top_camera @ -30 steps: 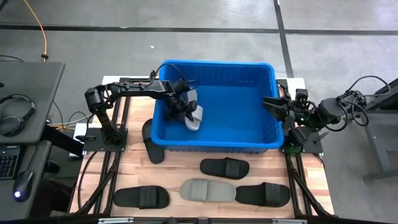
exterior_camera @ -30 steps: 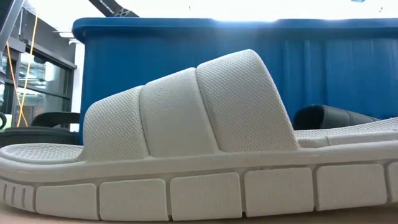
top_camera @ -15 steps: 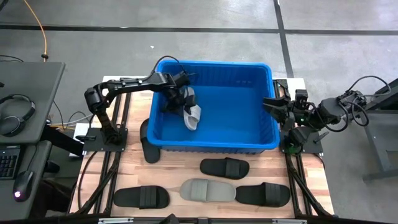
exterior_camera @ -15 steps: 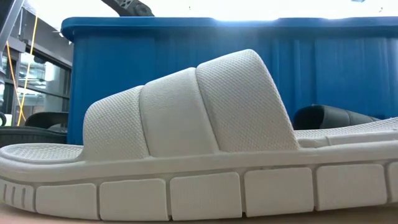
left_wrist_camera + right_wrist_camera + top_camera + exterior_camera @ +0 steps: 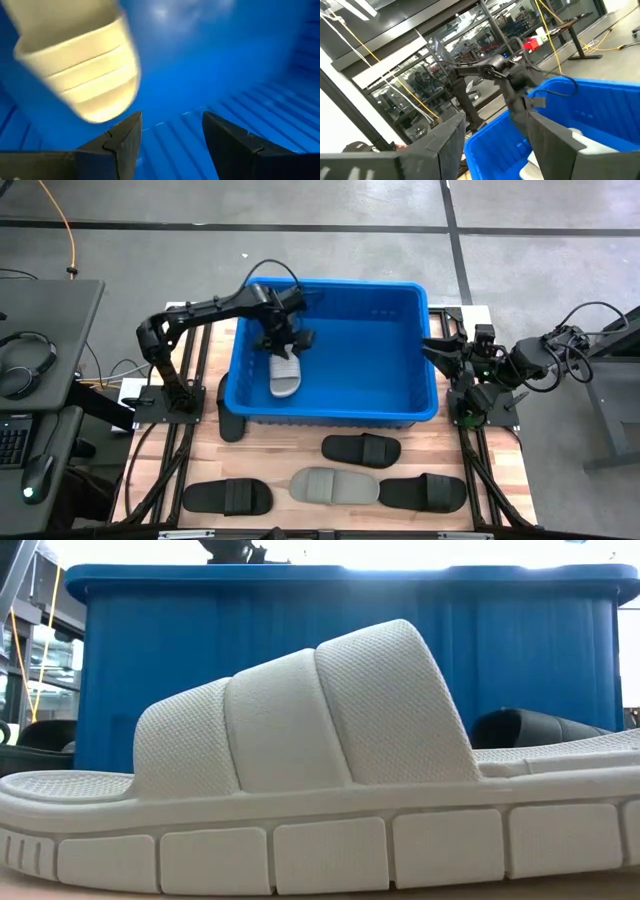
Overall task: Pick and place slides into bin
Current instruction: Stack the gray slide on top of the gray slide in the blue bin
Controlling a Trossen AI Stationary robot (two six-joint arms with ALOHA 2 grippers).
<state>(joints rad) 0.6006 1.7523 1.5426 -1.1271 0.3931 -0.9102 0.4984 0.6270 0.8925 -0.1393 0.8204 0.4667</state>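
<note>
A light grey slide (image 5: 285,376) lies flat on the floor of the blue bin (image 5: 410,395), near its left wall. It also shows blurred in the left wrist view (image 5: 80,65). My left gripper (image 5: 283,340) hangs open just above the slide's far end, inside the bin, and touches nothing (image 5: 172,117). My right gripper (image 5: 437,346) is open and empty beside the bin's right rim (image 5: 495,117). Another grey slide (image 5: 334,485) and three black slides (image 5: 361,449) (image 5: 227,497) (image 5: 422,492) lie sole down on the table before the bin.
A fourth black slide (image 5: 230,408) lies partly hidden against the bin's left near corner. The low view is filled by the grey slide (image 5: 300,770), with the bin's near wall (image 5: 350,640) behind it. A desk with headphones (image 5: 25,360) stands left of the table.
My left gripper has risen inside the bin, and the bin has slid left. The grey slide, which hung tilted at the gripper, has dropped and now lies flat on the bin's floor.
</note>
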